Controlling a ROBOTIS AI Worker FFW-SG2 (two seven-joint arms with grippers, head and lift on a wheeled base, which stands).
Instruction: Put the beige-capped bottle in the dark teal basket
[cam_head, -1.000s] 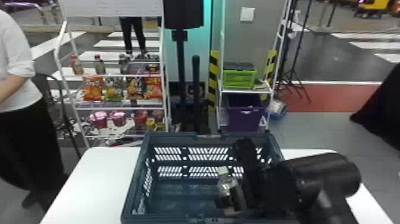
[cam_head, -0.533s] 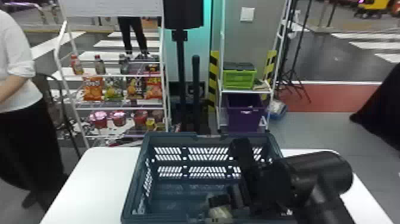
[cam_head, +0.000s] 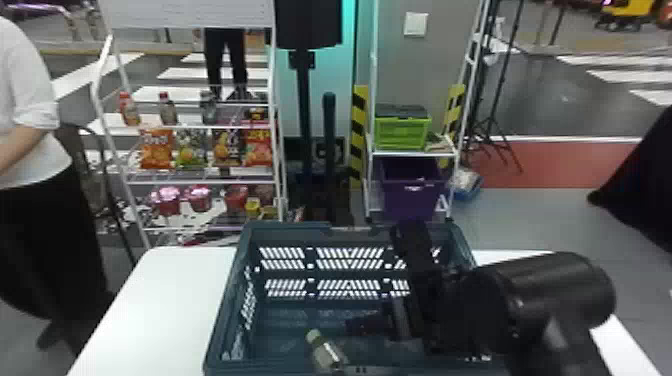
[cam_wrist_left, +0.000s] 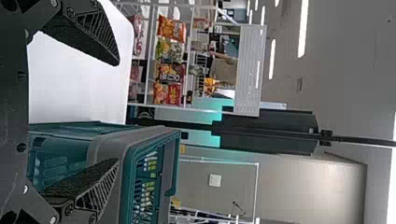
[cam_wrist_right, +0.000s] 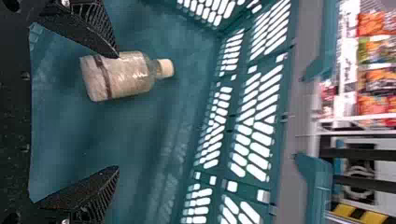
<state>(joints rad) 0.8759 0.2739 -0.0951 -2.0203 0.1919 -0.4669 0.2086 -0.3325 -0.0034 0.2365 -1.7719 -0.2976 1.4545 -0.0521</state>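
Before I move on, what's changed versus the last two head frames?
Right gripper let go of the beige-capped bottle; its fingers are now apart. The bottle went down and to the left, and lies on its side in the basket. Unchanged: basket's place on the table.

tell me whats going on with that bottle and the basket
A robot is putting a bottle in a basket. The bottle lies on its side on the bottom of the basket, and the right gripper is open inside the basket, not holding it. The left gripper is open and empty. The placing itself looks done.
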